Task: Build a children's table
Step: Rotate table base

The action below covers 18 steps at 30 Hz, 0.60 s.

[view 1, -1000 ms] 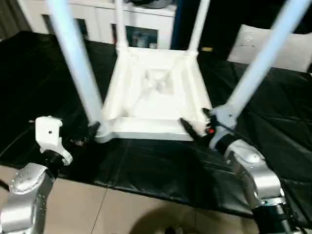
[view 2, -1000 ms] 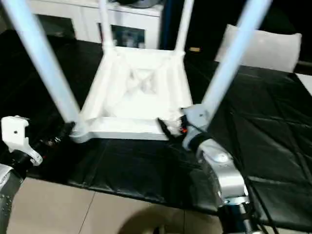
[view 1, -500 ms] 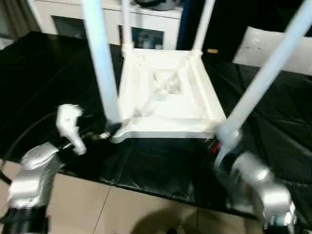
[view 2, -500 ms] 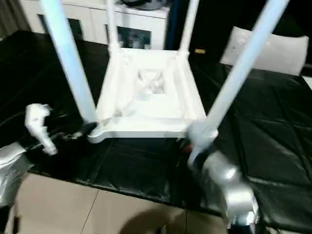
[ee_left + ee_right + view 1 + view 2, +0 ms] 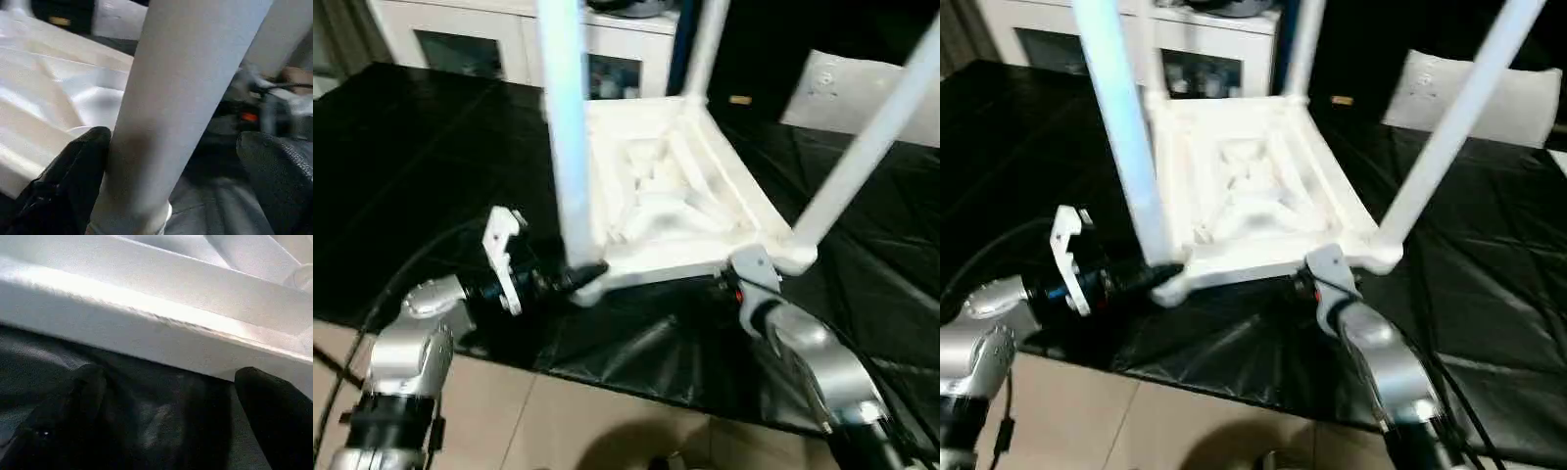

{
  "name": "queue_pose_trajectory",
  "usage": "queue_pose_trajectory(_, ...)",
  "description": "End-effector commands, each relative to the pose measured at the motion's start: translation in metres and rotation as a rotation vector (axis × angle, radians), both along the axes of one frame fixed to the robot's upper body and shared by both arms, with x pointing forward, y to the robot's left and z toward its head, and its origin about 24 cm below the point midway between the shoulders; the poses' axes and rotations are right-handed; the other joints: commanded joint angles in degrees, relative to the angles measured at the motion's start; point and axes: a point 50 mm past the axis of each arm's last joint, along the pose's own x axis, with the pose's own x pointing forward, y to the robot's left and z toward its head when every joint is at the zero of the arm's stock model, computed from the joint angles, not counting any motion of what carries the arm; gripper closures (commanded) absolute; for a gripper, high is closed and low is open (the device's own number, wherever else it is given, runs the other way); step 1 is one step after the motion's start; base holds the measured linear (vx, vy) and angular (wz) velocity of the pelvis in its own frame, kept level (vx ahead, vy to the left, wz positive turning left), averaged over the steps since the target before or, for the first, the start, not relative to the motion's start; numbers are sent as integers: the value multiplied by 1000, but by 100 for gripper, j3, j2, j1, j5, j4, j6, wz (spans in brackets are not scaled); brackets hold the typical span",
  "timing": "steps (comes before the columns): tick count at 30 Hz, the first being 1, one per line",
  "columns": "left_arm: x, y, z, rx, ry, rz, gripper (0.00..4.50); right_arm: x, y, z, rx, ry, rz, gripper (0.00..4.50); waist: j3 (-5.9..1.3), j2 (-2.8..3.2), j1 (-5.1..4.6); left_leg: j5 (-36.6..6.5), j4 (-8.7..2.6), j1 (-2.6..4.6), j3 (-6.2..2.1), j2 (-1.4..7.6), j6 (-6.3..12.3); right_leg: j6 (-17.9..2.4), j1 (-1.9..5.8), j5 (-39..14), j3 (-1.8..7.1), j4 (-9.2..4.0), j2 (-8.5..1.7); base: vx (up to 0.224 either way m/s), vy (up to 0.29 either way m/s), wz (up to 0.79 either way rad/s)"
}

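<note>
The children's table lies upside down on the black cloth, its ribbed tabletop turned at an angle, with its white legs standing up. My left gripper is at the near left corner. It is open, with the base of the near left leg between its fingers; one finger sits against the leg and the other stands apart. My right gripper is open and low on the cloth, right at the tabletop's near rim, left of the near right leg.
The black cloth is bunched under the tabletop's near edge. A flat white sheet lies at the back right. A white cabinet stands behind the work surface. Tan floor shows past the front edge.
The upturned table has turned on the cloth, so its near edge now slants. My left arm has swung inward to the near left leg. My right gripper has stayed at the near rim.
</note>
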Motion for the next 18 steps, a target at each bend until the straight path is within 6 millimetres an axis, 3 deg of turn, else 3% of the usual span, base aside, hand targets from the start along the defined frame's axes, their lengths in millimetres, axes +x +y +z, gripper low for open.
queue_pose_trajectory(1,-16,-32,6,-64,3,-197,3,7,9,1,-8,-10,23,0,-313,19,23,-77,-523,-155,-40,318,155,-1472,397,-941,312,-321,-478,0,0,0)
queue_pose_trajectory(4,-24,-42,6,-81,17,-248,3,9,12,4,1,-19,29,0,-304,22,-38,-163,-523,-168,-40,299,183,-1390,401,-1100,312,-353,-455,0,0,0)
queue_pose_trajectory(7,-30,-53,6,-90,21,-286,3,10,13,5,3,-27,36,0,-303,-32,-79,-243,-522,-166,-33,306,205,-1322,390,-1234,308,-379,-447,0,0,0)
queue_pose_trajectory(13,-37,-78,7,-84,22,-348,3,11,11,5,-26,-41,33,0,-305,-9,-96,-222,-528,-145,-29,323,198,-1341,369,-1095,302,-371,-427,0,0,0)
queue_pose_trajectory(15,-38,-80,8,-85,22,-350,3,10,10,6,-34,-43,32,0,-302,-25,-93,-259,-527,-145,-22,315,195,-1328,369,-1170,306,-383,-430,0,0,0)
queue_pose_trajectory(16,-30,-79,5,-82,0,-295,3,6,5,6,-52,-39,23,0,-305,-94,-108,-269,-525,-153,-12,310,210,-1288,373,-1241,310,-398,-423,0,0,0)
queue_pose_trajectory(18,-20,-75,2,-47,-27,-226,3,0,1,5,-57,-31,20,0,-297,-61,-67,-256,-514,-115,-1,301,243,-1202,343,-1339,318,-427,-412,0,0,0)
